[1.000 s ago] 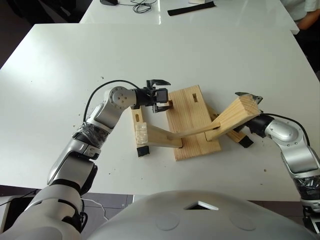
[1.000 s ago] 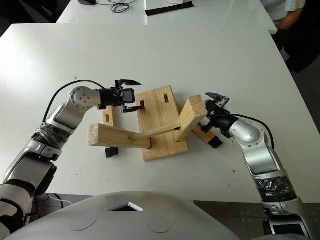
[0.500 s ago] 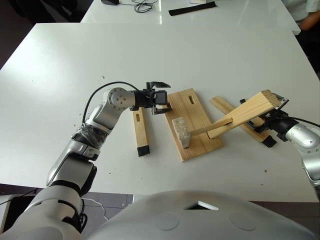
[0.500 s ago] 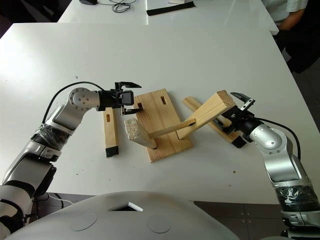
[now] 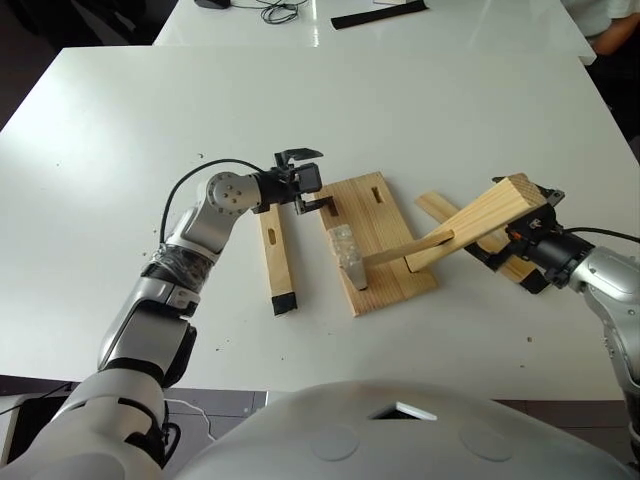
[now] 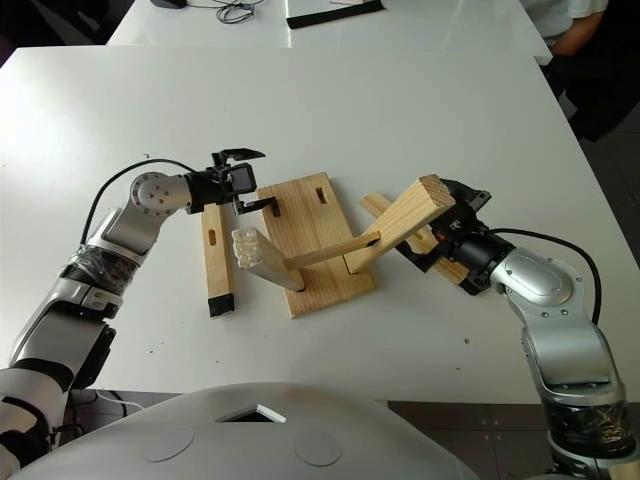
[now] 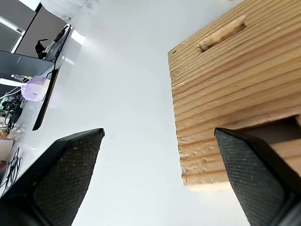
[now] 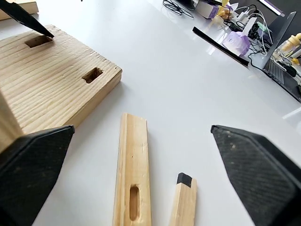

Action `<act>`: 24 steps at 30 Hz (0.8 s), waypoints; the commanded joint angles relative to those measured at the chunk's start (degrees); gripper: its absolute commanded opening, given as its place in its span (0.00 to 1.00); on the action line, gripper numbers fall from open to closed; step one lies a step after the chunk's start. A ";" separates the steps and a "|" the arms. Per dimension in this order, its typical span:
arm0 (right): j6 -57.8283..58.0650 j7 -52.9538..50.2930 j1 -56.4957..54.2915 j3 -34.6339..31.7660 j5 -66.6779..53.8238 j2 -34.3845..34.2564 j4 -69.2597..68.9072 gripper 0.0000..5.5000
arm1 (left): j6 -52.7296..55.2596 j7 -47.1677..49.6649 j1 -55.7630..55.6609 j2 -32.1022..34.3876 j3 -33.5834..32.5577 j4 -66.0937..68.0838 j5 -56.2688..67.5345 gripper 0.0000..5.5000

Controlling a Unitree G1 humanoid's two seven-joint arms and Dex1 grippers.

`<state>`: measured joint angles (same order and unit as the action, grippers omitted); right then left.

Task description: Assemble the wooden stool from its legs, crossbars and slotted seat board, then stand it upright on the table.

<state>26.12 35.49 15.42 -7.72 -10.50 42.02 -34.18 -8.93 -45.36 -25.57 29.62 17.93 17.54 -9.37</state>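
Observation:
The slotted seat board [image 5: 385, 215] lies flat mid-table. My left gripper [image 5: 325, 180] is open at its far left corner, one fingertip [image 8: 28, 19] by a slot; the left wrist view shows the board [image 7: 235, 94] under that finger. Two legs joined by a crossbar [image 5: 400, 255] stand up from the board's near end. Both feet are on the board, and the right leg [image 5: 480, 222] has its top against my right gripper [image 5: 533, 228]. That gripper's fingers [image 8: 263, 169] stand wide apart with no wood between them.
A loose slotted leg [image 5: 277, 255] with a black cap lies left of the board. Two more loose legs [image 8: 131, 174] [image 8: 186, 200] lie on the table under the right gripper. A black strip [image 5: 380, 15] and cables sit on the far table.
The joined legs swung right: the left leg's top tipped right while its foot stayed on the board, and the right gripper moved right with the other leg. The left gripper shifted slightly back and left.

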 commanded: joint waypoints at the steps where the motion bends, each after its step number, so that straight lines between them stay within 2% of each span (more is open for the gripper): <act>1: 0.04 2.35 5.66 -2.75 0.44 2.21 -1.49 0.97 | 10.41 -4.81 8.50 5.34 -6.30 -17.14 8.42 0.79; 3: -1.95 3.03 8.76 -2.66 2.36 3.04 -0.39 0.97 | 13.41 -6.30 13.12 8.39 -8.05 -23.80 10.08 0.79; 6: -7.67 1.36 11.57 1.03 8.99 3.43 4.23 0.97 | 16.96 -7.45 17.86 11.04 -8.72 -30.52 10.91 0.79; 10: -12.57 -0.80 12.91 7.17 14.32 0.96 7.00 0.97 | 20.24 -9.20 23.27 12.20 -5.85 -37.06 11.41 0.79; 17: -13.22 -0.55 12.29 13.82 15.42 -1.81 4.54 0.97 | 19.47 -6.80 22.67 8.84 -0.09 -32.62 6.27 0.79; 24: -11.63 -1.88 8.36 16.03 15.75 -4.16 4.87 0.97 | 18.83 -3.78 18.33 4.91 1.30 -26.55 3.86 0.79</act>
<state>13.06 33.93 25.44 7.34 4.78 38.97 -30.01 10.28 -50.65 -5.04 35.96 18.75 -10.70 -4.63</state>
